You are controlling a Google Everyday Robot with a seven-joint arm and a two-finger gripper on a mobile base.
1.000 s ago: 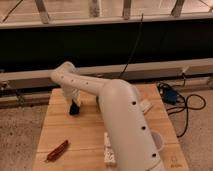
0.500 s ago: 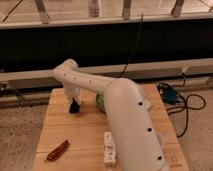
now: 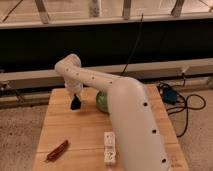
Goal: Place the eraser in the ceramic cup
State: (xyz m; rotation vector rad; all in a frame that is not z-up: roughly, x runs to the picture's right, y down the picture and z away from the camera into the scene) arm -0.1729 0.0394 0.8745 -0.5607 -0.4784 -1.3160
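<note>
A white robot arm (image 3: 125,107) reaches from the near right corner across a wooden table (image 3: 75,131). Its gripper (image 3: 75,102) hangs straight down just to the left of a green bowl (image 3: 102,103), as seen from the camera. The gripper is close to the bowl's rim but not over it.

A small dark shape at the gripper's lower end may be the eraser (image 3: 76,106). Its long axis runs up and down, wide end toward the table, above the boards on the bowl's left. It cannot be told whether this shape is the eraser or the gripper's own tip. It also cannot be told whether the jaws are apart, together or clamped on it.

The arm's thick forearm crosses in front of the green bowl and hides its right half.

In front of the bowl, toward the camera, a long white ridged block (image 3: 109,148) lies on the table, its length running away from the viewer, hard against the arm's near edge.

Well to the front-left of the bowl, a slim reddish-brown stick (image 3: 57,150) lies at a slant near the table's edge.

To the right of the bowl and off the table, a blue box (image 3: 170,95) sits on the speckled floor amid looping black cables (image 3: 192,107).
</note>
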